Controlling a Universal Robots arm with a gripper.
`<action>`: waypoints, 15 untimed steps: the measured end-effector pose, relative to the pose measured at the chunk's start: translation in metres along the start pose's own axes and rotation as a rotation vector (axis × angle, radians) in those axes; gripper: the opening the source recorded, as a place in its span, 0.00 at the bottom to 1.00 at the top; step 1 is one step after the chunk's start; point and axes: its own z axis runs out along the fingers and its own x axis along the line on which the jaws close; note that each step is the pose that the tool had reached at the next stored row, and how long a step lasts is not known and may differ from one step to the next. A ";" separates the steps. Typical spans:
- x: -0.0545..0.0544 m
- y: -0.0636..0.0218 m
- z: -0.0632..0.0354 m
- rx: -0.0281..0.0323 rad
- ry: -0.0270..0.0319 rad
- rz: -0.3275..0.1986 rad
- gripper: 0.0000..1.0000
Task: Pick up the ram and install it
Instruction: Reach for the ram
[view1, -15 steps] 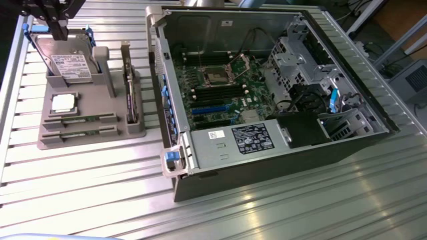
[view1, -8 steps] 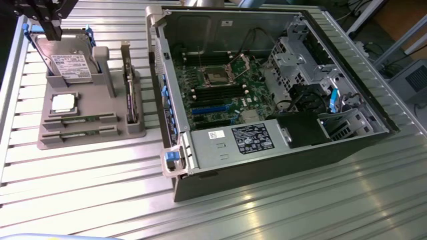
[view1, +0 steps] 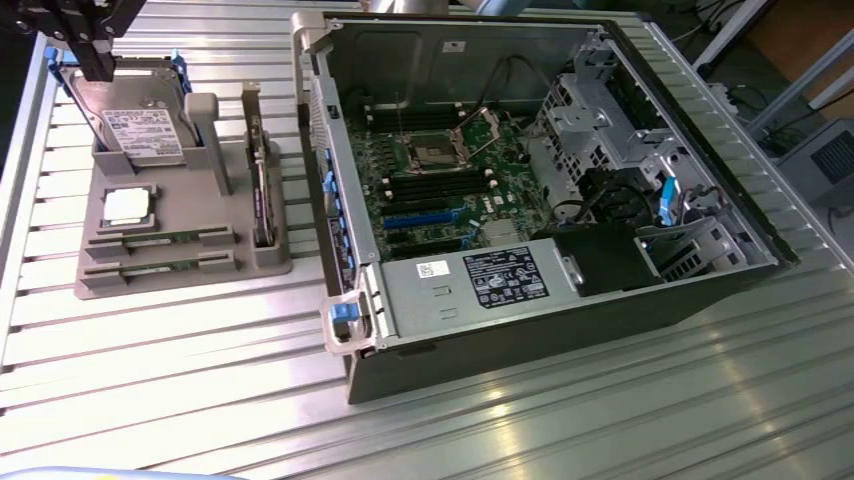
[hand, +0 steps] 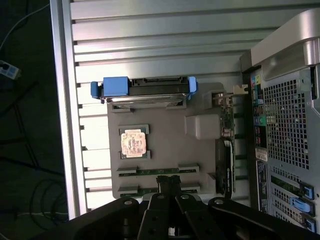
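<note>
Two ram sticks lie in the slots of a grey holder (view1: 187, 205) at the exterior view's left: one ram stick (view1: 160, 241) and another (view1: 158, 266) nearer the holder's front edge. In the wrist view they show as thin green strips, the first ram stick (hand: 157, 171) and the second (hand: 142, 190), which is partly behind my fingers. My gripper (view1: 96, 72) hangs high over the holder's far end, above the hard drive. In the wrist view my gripper (hand: 168, 180) is shut with nothing in it.
The holder also carries a hard drive (hand: 145, 90) with blue brackets, a square silver processor (hand: 134, 143) and an upright dark expansion card (hand: 225, 160). An open computer case (view1: 534, 160) lies to the exterior view's right, its motherboard (view1: 441, 190) exposed. Ribbed metal table (view1: 200, 370) underneath.
</note>
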 end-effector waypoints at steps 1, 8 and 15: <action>0.001 -0.0001 0.0000 -0.0001 -0.0001 0.000 0.10; 0.007 -0.0005 -0.0002 0.0000 0.0000 0.000 0.10; 0.014 -0.0010 -0.0003 0.0000 0.0000 0.000 0.10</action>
